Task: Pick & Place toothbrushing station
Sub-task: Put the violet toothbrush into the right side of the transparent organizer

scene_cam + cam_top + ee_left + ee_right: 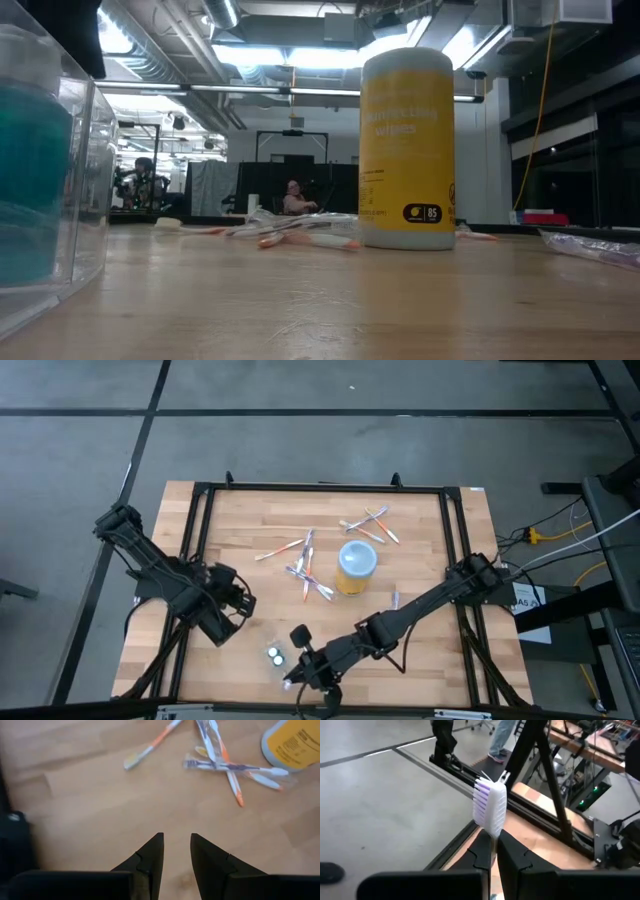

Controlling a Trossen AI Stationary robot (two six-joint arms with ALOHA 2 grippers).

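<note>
The right pincer [492,851] is clamped shut on a toothbrush [490,810] whose purple-bristled head stands up between its fingers, the long axis running along the pincer's own line; in the high view it sits at the table's [430,540] near edge, about six o'clock of the yellow cup [356,565]. The left pincer [176,851], part open and empty, hovers at roughly eight o'clock of the cup. I judge the left arm nearer the loose toothbrushes [305,565], which lie toward two o'clock from it, axes crossing.
</note>
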